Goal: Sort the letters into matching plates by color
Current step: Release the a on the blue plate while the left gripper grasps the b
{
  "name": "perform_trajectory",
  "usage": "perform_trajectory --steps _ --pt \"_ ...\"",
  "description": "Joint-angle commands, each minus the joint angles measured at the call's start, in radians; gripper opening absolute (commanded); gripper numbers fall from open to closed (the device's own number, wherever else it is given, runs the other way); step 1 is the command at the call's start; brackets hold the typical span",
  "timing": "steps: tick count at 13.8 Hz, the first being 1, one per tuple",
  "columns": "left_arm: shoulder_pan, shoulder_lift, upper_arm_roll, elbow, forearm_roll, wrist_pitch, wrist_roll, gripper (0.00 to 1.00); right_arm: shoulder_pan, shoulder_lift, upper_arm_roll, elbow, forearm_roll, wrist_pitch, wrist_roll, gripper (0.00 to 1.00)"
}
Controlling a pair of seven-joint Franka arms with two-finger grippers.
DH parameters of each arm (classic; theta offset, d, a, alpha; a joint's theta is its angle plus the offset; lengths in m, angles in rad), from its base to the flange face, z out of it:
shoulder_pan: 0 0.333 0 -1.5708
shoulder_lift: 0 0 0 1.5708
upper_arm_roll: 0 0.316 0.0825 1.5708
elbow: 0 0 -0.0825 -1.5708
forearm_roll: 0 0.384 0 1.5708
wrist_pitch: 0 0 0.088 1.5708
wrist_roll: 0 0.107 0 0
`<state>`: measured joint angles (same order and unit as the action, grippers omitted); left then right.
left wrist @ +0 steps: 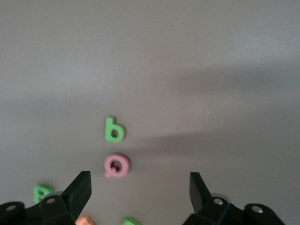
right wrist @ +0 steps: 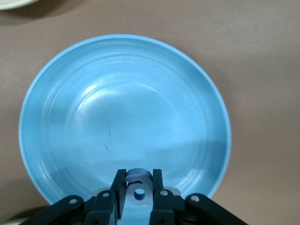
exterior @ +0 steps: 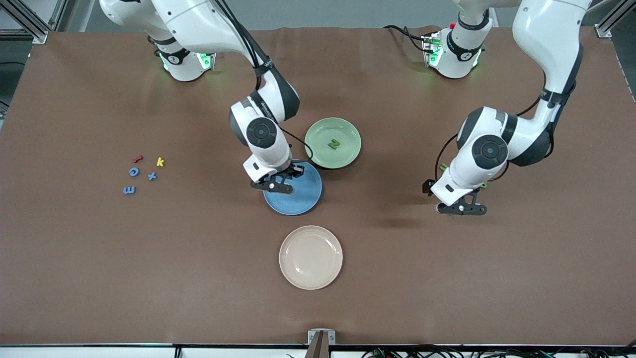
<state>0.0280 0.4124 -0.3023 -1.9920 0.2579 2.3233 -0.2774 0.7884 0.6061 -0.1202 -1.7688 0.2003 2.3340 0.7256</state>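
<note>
right gripper (right wrist: 138,197) jaws pinch a blue letter (right wrist: 138,183) over the blue plate (exterior: 304,201); left gripper (left wrist: 139,190) jaws spread.

worktop (exterior: 99,258): brown, matte
plates: blue (exterior: 303,199), green (exterior: 343,134), beige (exterior: 310,257)
loose letters: cluster (exterior: 141,174) toward right arm's end; b (left wrist: 114,130) and pink letter (left wrist: 116,165) toward left arm's end
</note>
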Motion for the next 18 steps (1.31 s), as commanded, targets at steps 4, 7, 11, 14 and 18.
perform_trajectory --steps 4,7,11,14,18 --pt "0.064 0.065 -0.011 -0.01 0.055 0.097 0.136 0.71 0.005 0.063 0.014 0.048 0.024 0.034 0.009 0.08" --pt "0.096 0.117 -0.009 -0.01 0.084 0.177 0.152 0.61 0.006 0.063 0.022 0.048 0.024 0.033 0.009 0.09" --pt "0.119 0.138 -0.009 -0.008 0.106 0.22 0.158 0.59 0.006 0.063 0.036 0.045 0.022 0.033 0.009 0.11" --pt "0.119 0.149 -0.011 -0.01 0.104 0.22 0.152 0.57 0.009 0.061 0.036 0.045 0.022 0.024 0.009 0.4" --pt "0.119 0.152 -0.012 -0.013 0.104 0.219 0.155 0.57 -0.005 0.04 0.034 0.045 0.021 0.007 -0.002 1.0"
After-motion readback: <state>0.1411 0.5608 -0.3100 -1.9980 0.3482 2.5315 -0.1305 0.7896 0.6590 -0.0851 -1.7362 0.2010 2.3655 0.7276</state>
